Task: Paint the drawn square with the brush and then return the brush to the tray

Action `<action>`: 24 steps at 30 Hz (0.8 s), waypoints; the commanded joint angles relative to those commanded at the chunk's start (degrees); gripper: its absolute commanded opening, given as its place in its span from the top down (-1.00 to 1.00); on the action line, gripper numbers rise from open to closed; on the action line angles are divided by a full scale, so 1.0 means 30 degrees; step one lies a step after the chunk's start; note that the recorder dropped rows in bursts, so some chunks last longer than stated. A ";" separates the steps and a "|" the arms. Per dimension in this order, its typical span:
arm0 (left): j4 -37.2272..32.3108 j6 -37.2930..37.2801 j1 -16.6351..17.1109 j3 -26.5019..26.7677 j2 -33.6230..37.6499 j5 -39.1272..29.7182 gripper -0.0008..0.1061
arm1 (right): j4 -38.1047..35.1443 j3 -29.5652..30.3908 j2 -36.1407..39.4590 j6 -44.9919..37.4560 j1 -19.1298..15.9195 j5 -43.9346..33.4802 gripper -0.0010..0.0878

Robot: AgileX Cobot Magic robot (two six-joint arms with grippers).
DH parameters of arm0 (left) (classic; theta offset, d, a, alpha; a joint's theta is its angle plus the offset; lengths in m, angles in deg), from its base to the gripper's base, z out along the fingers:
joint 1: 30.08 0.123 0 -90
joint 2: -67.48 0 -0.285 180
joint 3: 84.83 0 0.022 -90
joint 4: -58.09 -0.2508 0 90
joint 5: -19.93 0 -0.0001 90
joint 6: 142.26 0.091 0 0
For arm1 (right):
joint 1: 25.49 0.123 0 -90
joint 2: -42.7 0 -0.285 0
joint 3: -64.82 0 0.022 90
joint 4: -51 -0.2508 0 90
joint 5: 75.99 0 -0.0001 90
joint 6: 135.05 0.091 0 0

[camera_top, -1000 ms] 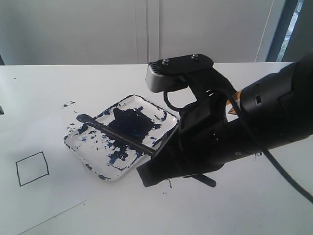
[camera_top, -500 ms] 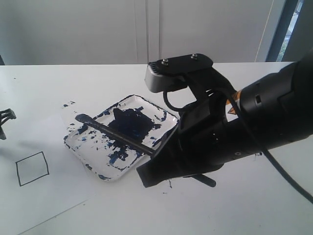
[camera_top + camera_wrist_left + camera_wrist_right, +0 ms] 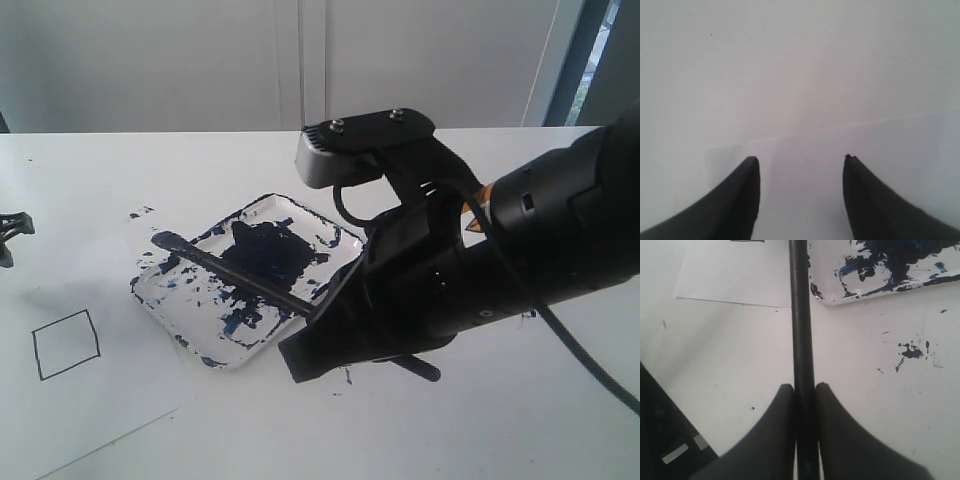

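Right arm: reaches in from the right, well above the table, wrist pitched down toward the left. Camera block sits on top of the wrist.

Right gripper: both fingers pressed against the handle of the brush, one on each side, no gap visible. It is clamped on the brush.

Brush axis: runs from near-right, at the gripper, to far-left. The bristle end points far-left and shows at the far-left rim of the tray. The shaft crosses the tray diagonally over the dark blue paint blob. A short tail of handle pokes out on the near-right side of the gripper. Cannot tell whether the bristles touch the tray or sit just above it.

Tray: mid-table, just left of the gripper, smeared blue-black.

Drawn square: thin black outline, unfilled, slightly tilted, on the white paper, near-left and well apart from the tray and the brush tip.

Small paint splatters on the table beside the tray's corner.

Left gripper: jaws apart, nothing between them, above bare white surface and the paper's edge.
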State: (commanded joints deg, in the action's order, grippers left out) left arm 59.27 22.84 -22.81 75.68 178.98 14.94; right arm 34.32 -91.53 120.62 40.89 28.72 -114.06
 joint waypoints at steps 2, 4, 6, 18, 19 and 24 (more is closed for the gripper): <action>-0.0291 0.0000 0.0000 0.0000 0.0347 -0.0114 -0.05 | -0.0128 0.0000 0.0000 -0.0131 0.0000 0.0000 0.98; -0.0291 0.0000 0.0000 0.0000 0.0976 -0.0260 -0.05 | -0.0130 0.0000 0.0000 -0.0172 0.0000 -0.0038 0.98; -0.0291 -0.0164 0.0000 0.0000 0.1242 -0.0186 -0.05 | -0.0130 0.0000 0.0000 -0.0172 0.0000 -0.0114 0.98; -0.2308 0.0420 0.0000 0.0308 0.1205 -0.1192 -0.05 | -0.0206 0.0000 0.0000 -0.0425 0.0000 -0.0072 0.98; -0.2308 0.0420 0.0000 0.0308 0.1205 -0.1192 -0.05 | -0.0289 0.0000 0.0000 -0.0459 0.0000 -0.0072 0.98; -0.2340 -0.0036 0.0000 0.0308 0.1243 -0.1187 -0.05 | -0.2437 0.0000 0.0035 -0.2161 0.0000 -0.1115 0.98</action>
State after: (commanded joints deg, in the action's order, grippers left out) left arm 52.25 22.73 -22.81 76.60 182.71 11.38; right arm 27.01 -91.53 120.73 34.40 28.72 -117.41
